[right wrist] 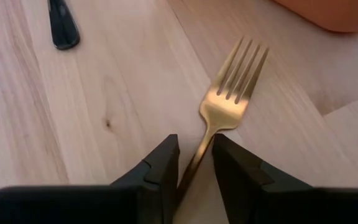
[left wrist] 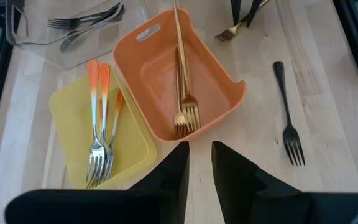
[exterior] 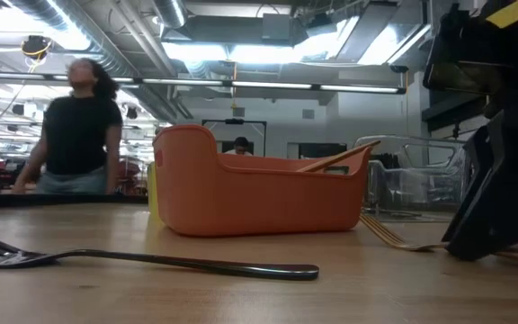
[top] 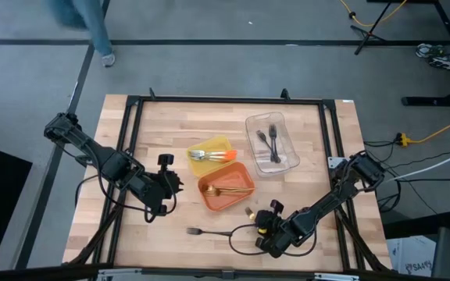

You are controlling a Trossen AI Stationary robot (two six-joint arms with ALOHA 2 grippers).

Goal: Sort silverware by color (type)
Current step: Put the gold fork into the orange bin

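A gold fork [right wrist: 229, 102] lies with its handle between the open right gripper [right wrist: 194, 165] fingers, just beside the orange tray [top: 226, 190], where gold forks are collected. The left gripper [left wrist: 199, 165], slightly parted and empty, is held beside that tray.

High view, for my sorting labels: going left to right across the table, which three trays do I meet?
Yellow plastic tray with orange-handled silver forks → orange plastic tray with gold forks → clear plastic tray with black forks.
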